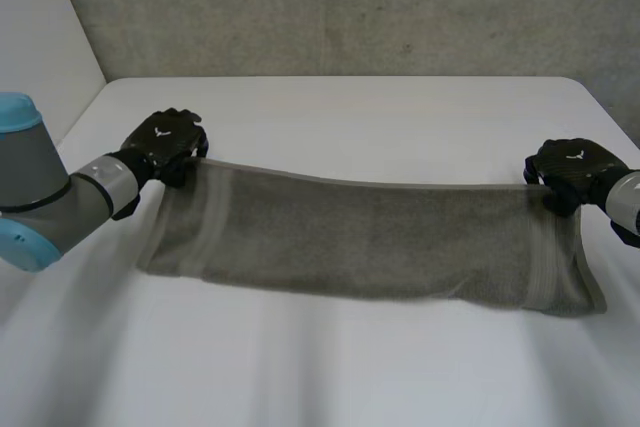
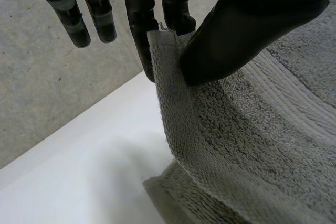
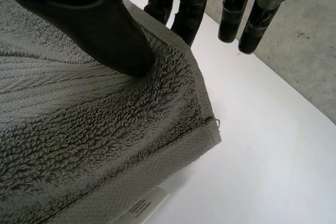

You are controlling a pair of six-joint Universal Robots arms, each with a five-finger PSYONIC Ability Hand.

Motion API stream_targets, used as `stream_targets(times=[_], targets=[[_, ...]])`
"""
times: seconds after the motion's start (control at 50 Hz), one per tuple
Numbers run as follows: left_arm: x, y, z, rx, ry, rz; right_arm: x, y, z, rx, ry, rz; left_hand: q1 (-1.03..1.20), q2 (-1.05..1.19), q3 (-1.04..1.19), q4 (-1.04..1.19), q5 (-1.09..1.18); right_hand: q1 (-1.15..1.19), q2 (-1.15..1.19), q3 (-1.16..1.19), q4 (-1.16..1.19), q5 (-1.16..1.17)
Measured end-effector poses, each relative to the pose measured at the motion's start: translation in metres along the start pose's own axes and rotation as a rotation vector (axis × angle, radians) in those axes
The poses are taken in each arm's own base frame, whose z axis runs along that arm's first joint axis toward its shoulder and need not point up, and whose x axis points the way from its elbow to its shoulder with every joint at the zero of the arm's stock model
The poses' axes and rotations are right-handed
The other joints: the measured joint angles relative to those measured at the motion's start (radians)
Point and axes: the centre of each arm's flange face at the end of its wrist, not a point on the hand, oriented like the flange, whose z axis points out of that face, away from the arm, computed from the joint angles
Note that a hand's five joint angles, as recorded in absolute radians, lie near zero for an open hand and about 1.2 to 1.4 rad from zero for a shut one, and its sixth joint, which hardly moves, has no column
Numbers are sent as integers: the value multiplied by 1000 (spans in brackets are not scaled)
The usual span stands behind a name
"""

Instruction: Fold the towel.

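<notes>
A grey-brown towel (image 1: 360,242) hangs stretched between my two hands, its lower part resting on the white table (image 1: 380,117). My left hand (image 1: 165,144) pinches the towel's far left corner (image 2: 168,51) between thumb (image 2: 236,30) and fingers. My right hand (image 1: 570,172) pinches the far right corner (image 3: 173,45) the same way, thumb (image 3: 100,30) pressed on the terry. The towel's upper edge runs taut from hand to hand, lifted above the table. A white label (image 3: 144,208) shows under the towel's lower edge by the right hand.
The white table runs back to a grey concrete wall (image 1: 350,7). Bare tabletop lies in front of the towel and behind it. The table's right edge (image 1: 610,107) is near my right hand.
</notes>
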Motion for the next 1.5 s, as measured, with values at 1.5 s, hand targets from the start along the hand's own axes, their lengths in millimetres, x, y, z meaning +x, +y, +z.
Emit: stream_targets(times=[1.5], targets=[[58,-13,-85,-32,39,-27,-40,69,-71,-135,-10,85,-904,-1018,0,0,-1043,-556,-548,0,0,-569]])
